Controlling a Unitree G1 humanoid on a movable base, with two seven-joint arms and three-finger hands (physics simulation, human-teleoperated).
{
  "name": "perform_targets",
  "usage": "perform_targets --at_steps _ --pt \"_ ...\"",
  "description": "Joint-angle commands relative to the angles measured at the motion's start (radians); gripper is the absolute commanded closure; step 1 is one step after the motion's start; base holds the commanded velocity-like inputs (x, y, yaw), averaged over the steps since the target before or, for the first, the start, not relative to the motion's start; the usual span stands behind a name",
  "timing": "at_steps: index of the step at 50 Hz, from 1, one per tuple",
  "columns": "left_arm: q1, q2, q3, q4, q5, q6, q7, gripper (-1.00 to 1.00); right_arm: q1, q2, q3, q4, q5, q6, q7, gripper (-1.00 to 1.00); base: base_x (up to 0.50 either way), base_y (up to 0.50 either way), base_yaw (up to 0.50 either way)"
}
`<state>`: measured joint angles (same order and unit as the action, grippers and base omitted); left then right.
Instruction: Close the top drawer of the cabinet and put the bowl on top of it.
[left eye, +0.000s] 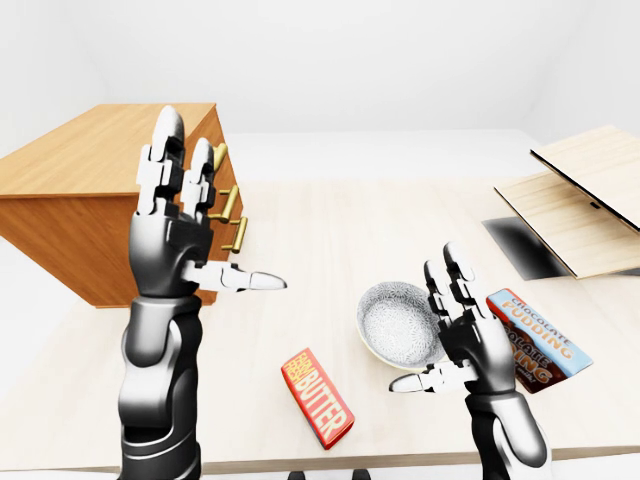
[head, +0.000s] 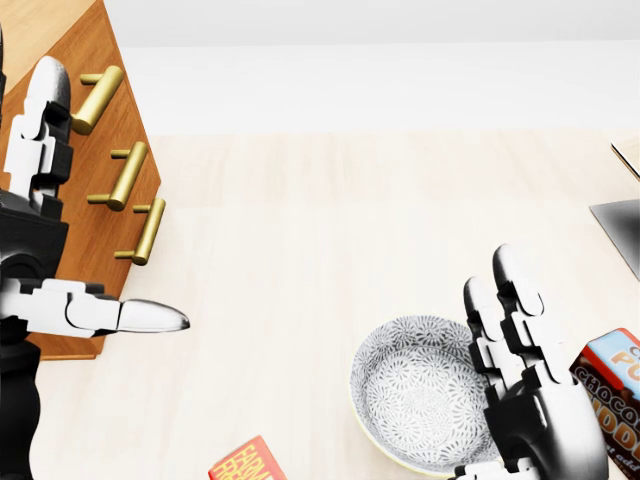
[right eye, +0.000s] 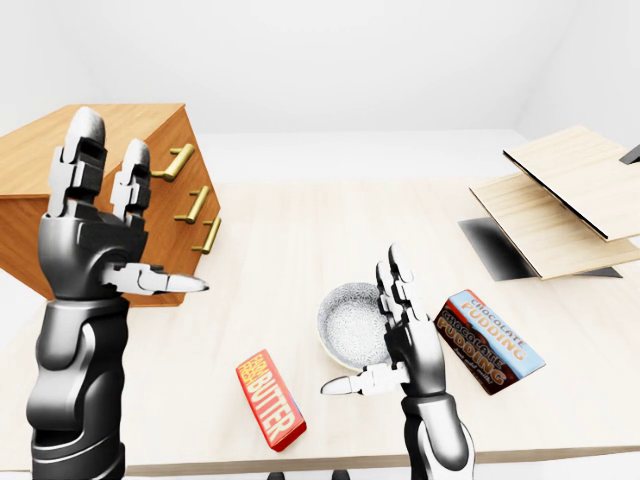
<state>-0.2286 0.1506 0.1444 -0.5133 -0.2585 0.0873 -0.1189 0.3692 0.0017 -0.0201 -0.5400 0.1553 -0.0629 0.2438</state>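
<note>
The wooden cabinet (left eye: 90, 190) stands at the left of the left-eye view, its three brass handles (head: 125, 175) facing right. I cannot tell how far the top drawer (right eye: 170, 150) stands out. My left hand (left eye: 205, 225) is raised and open in front of the cabinet's face, fingers up and thumb pointing right, holding nothing. The grey patterned bowl (left eye: 398, 325) sits upright on the pale table (left eye: 330, 230). My right hand (left eye: 438, 330) is open just to the bowl's right, palm toward it and thumb under its near rim, not closed on it.
A red butter box (left eye: 318, 398) lies below and left of the bowl. A chocolate pudding box (left eye: 545, 340) lies behind my right hand. Tilted wooden boards (left eye: 590, 190) and a dark patch (left eye: 525, 245) sit at the table's right. The table's near edge (left eye: 330, 462) runs along the bottom.
</note>
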Motion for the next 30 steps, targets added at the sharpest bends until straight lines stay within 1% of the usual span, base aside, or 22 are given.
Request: perform_targets --at_steps 1,2,3,4,5,6,7,12,13,14,21,22,24,25,26,28,30 --pt "0.029 -0.020 -0.005 -0.079 0.025 0.000 -0.016 -1.00 0.000 0.000 0.000 0.000 0.000 0.000 0.000 -1.00 0.00 0.00 0.00" --pt "0.029 -0.021 -0.004 -0.079 0.027 0.000 -0.018 -1.00 0.000 0.000 0.000 0.000 0.000 0.000 0.000 -1.00 0.00 0.00 0.00" --pt "0.073 -0.011 -0.220 -0.312 0.160 0.000 0.083 -1.00 0.029 -0.003 -0.008 -0.056 0.021 0.019 0.007 -1.00 0.00 0.00 0.00" --pt "0.076 -0.020 -0.236 -0.326 0.194 0.000 0.072 -1.00 0.030 -0.001 -0.010 -0.060 0.022 0.022 0.010 -1.00 0.00 0.00 0.00" --pt "0.077 -0.024 -0.237 -0.327 0.203 0.000 0.066 -1.00 0.030 -0.001 -0.010 -0.060 0.022 0.022 0.010 -1.00 0.00 0.00 0.00" --pt "0.071 0.005 -0.373 -0.392 0.332 0.000 0.121 -1.00 0.041 0.000 -0.033 -0.095 0.041 0.034 0.011 -1.00 0.00 0.00 0.00" --pt "0.073 -0.009 -0.383 -0.395 0.373 0.000 0.099 -1.00 0.041 0.004 -0.037 -0.098 0.040 0.037 0.016 -1.00 0.00 0.00 0.00" --pt "0.077 -0.030 -0.383 -0.393 0.418 0.000 0.063 -1.00 0.040 0.010 -0.040 -0.099 0.037 0.039 0.021 -1.00 0.00 0.00 0.00" --pt "0.047 -0.048 -0.450 -0.416 0.464 0.000 0.056 -1.00 0.044 0.012 -0.055 -0.108 0.048 0.037 0.027 -1.00 0.00 0.00 0.00" --pt "0.046 -0.057 -0.455 -0.417 0.485 0.000 0.041 -1.00 0.044 0.015 -0.057 -0.109 0.047 0.038 0.031 -1.00 0.00 0.00 0.00" --pt "0.050 -0.076 -0.456 -0.414 0.527 0.000 0.008 -1.00 0.043 0.022 -0.061 -0.110 0.045 0.041 0.037 -1.00 0.00 0.00 0.00" --pt "0.032 -0.085 -0.497 -0.416 0.569 0.000 0.010 -1.00 0.057 0.024 -0.073 -0.133 0.056 0.043 0.042 -1.00 0.00 0.00 0.00" --pt "0.033 -0.093 -0.501 -0.414 0.587 0.000 -0.002 -1.00 0.057 0.027 -0.076 -0.135 0.055 0.044 0.045 -1.00 0.00 0.00 0.00" --pt "0.031 -0.101 -0.515 -0.418 0.610 0.000 -0.016 -1.00 0.060 0.029 -0.082 -0.144 0.059 0.050 0.049 -1.00 0.00 0.00 0.00" --pt "0.012 -0.108 -0.574 -0.422 0.664 0.000 -0.004 -1.00 0.063 0.032 -0.115 -0.156 0.079 0.045 0.055 -1.00 0.00 0.00 0.00" --pt "0.012 -0.124 -0.585 -0.418 0.705 0.000 -0.028 -1.00 0.061 0.044 -0.128 -0.159 0.077 0.047 0.063 -1.00 0.00 0.00 0.00" --pt "0.014 -0.130 -0.586 -0.417 0.717 0.000 -0.037 -1.00 0.060 0.047 -0.130 -0.160 0.076 0.048 0.066 -1.00 0.00 0.00 0.00"
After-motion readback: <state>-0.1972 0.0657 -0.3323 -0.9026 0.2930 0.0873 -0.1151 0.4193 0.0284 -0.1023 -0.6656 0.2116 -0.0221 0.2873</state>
